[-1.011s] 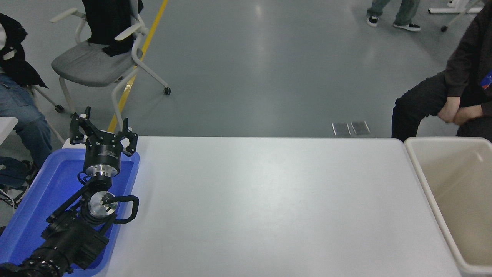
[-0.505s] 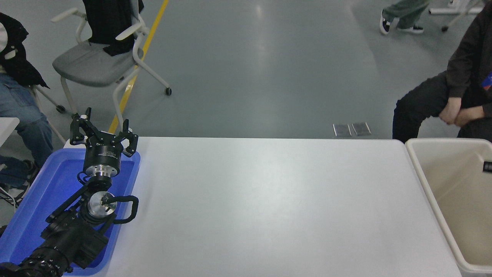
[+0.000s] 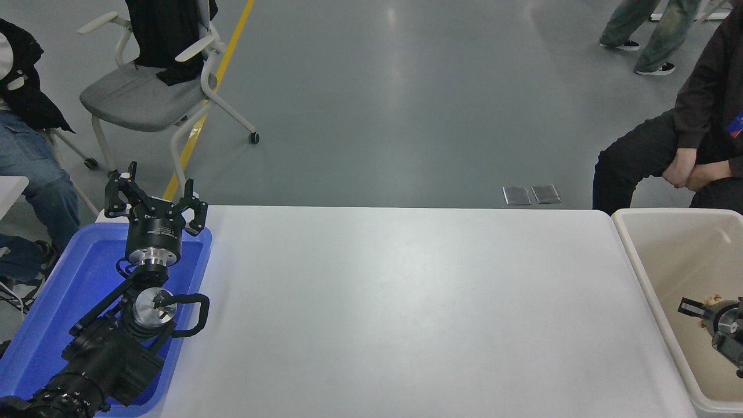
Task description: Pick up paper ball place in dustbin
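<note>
The right gripper (image 3: 696,307) has just come in at 4 o'clock over the dustbin (image 3: 638,273), a tan scrap of the paper ball (image 3: 711,300) apparently pinched in it; release looks close. Left gripper (image 3: 155,194), spread wide, stays parked at 9 o'clock

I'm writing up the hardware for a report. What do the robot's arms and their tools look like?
Left arm: black, chunky segments, bright silver metal rings at two joints, a black cable looping beside the wrist. Its tool, the left gripper, is a black cylinder with small pale print, topped by jointed black fingers. Right gripper shows only partly at the picture's edge: black, with a grey metal section and a small white mark.
</note>
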